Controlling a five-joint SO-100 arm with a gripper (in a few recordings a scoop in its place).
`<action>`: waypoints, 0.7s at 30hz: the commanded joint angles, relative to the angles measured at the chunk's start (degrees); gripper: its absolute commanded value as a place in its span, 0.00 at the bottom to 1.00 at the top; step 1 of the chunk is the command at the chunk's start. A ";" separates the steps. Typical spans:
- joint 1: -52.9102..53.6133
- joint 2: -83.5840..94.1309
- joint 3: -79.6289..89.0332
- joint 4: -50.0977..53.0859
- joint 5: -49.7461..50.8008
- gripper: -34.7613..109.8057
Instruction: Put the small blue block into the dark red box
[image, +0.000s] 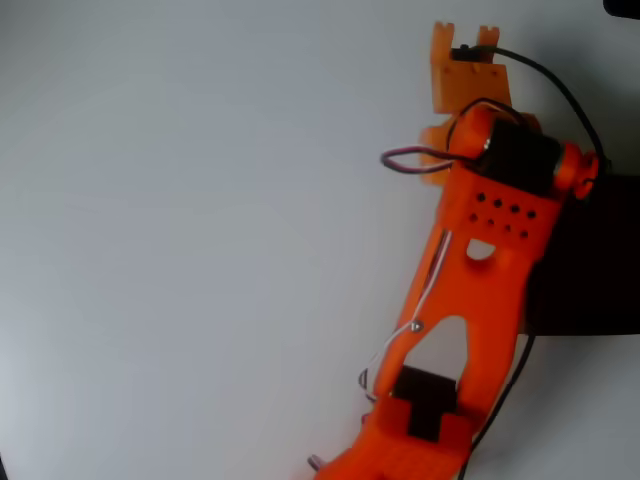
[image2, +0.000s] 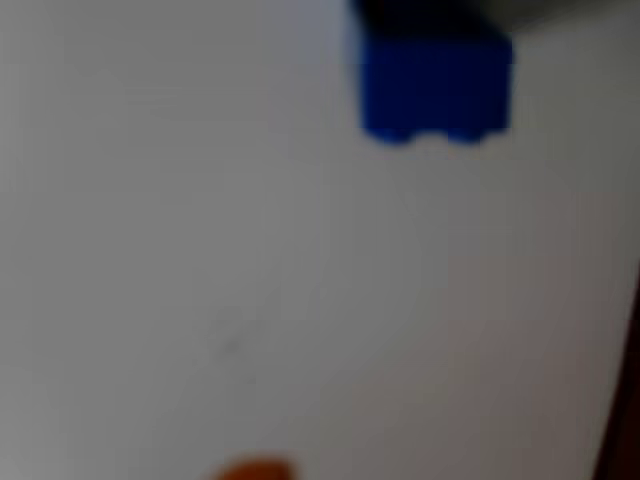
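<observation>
The small blue block (image2: 435, 85) shows blurred and very close at the top of the wrist view, on the white table, with a dark shape just above it. An orange fingertip (image2: 250, 470) peeks in at the bottom edge, far from the block, so the jaws stand wide apart. In the overhead view my orange gripper (image: 465, 45) points toward the top of the picture, and the block is hidden under it. The dark red box (image: 590, 260) lies at the right edge, just right of my arm and partly covered by it.
The white table (image: 180, 240) spreads out to the left of the arm. Black and white cables run along the arm, and a purple wire loop (image: 405, 160) sticks out on its left side.
</observation>
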 joint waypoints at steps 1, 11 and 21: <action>-0.35 0.00 -4.31 1.32 3.60 0.42; -2.11 -9.67 -13.97 1.32 5.27 0.43; -1.14 -14.85 -18.72 1.49 4.83 0.43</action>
